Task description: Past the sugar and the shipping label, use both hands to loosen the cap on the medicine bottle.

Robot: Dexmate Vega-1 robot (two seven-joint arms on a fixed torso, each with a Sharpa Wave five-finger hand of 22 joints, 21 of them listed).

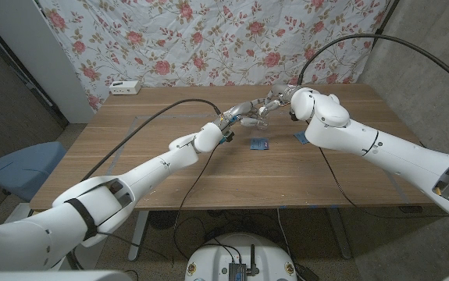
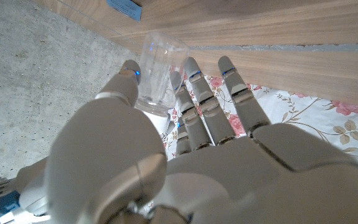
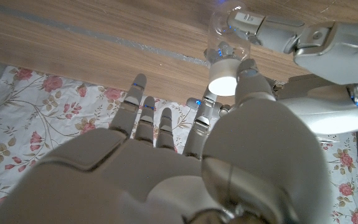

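My left hand (image 2: 185, 155) holds the bottle (image 2: 159, 78): the thumb lies along one side of the clear body and the other fingers (image 2: 198, 99) run up the opposite side, so the body sits pinched between them. From the head view this hand (image 1: 238, 114) is raised above the table (image 1: 169, 164) near its middle, forearm reaching in from the near left corner.

My right hand (image 3: 185, 162) meets the bottle (image 3: 228, 37) from the other end. The thumb tip touches the white cap (image 3: 223, 79), and at least one fingertip sits just beside the cap on the other side; the remaining fingers (image 3: 142, 115) stand spread and apart from it. I cannot tell how firmly the cap is pinched. In the head view the right hand (image 1: 277, 97) is just beside the left, the two meeting around the bottle (image 1: 260, 114), which is small there and partly hidden.

The bottle is off the tabletop, held between both hands over the far half of the table.

On the wood below, a small blue packet (image 1: 258, 144) lies near the hands, and a second blue item (image 1: 301, 138) shows at the edge of my right forearm. A white box (image 1: 125, 87) sits at the far left corner. Behind the table hangs a floral cloth (image 1: 208, 39). A blue chair (image 1: 25, 168) stands left of the table.
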